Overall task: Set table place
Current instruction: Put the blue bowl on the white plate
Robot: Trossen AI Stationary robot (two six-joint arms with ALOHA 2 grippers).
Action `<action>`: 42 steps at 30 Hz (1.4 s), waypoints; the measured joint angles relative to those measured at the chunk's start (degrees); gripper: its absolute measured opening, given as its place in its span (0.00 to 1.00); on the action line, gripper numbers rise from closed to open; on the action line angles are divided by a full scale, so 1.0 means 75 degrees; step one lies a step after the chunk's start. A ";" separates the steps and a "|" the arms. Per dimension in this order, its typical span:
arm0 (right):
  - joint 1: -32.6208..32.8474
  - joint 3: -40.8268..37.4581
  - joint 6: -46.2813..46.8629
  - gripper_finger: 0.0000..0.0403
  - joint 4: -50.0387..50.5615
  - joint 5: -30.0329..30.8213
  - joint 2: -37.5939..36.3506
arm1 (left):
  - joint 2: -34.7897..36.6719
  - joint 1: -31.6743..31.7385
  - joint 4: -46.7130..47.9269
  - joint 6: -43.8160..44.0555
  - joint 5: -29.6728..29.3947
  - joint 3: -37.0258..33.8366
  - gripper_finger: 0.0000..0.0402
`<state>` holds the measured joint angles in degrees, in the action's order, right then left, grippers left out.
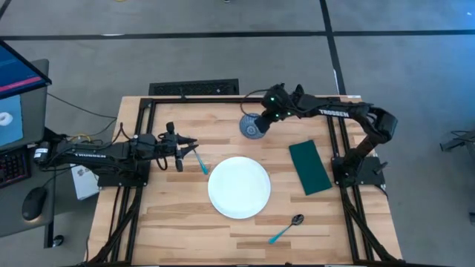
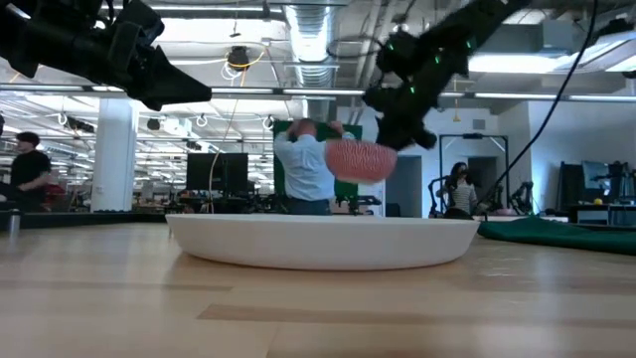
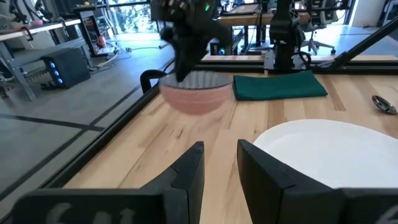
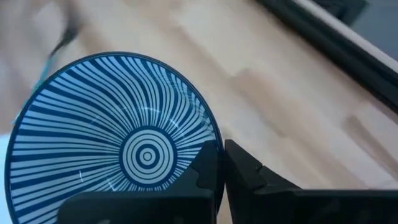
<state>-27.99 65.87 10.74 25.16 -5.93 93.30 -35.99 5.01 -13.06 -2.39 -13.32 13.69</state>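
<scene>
Fingers of the right gripper (image 4: 222,171) clamped on the rim of the bowl (image 4: 115,130), one inside and one outside; bowl held clear of the worktop (image 1: 185,226), in the air over the far side, beyond the plate (image 1: 239,187); seen from the low view hanging just above the plate's rim line, pink on the outside, blue stripes inside.

Fingers of the left gripper (image 3: 219,165) a little apart, holding nothing; waiting raised at the left side, near the fork (image 1: 201,162), pointing toward the plate.

Cloth (image 1: 309,167) flat at the right of the plate; spoon (image 1: 286,229) at the near side, apart from the plate.

Possible trouble: only a thin rim pinch, so the bowl can swing or slip out in a quick move; can also strike the plate's edge if lowered too early; could land tilted, then roll off the centre.
</scene>
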 joint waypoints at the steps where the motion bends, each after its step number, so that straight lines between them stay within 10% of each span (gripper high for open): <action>1: 0.0195 0.0288 -0.0093 0.08 0.0373 0.0000 0.0012 | 0.0000 0.0001 0.0001 0.0000 0.0000 0.0001 0.22; 18: 0.3713 0.2114 0.0336 0.08 0.1949 0.0713 0.0448 | 0.0000 0.0001 0.0147 0.0041 0.0000 0.0001 0.22; 42: 0.3935 0.2050 0.0771 0.08 0.1315 0.0394 0.2617 | -0.0254 0.0001 0.0993 0.0411 0.0067 0.0004 0.22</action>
<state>1.52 81.24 16.52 35.02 -2.98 112.93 -37.89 5.02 -5.61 0.69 -12.82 13.72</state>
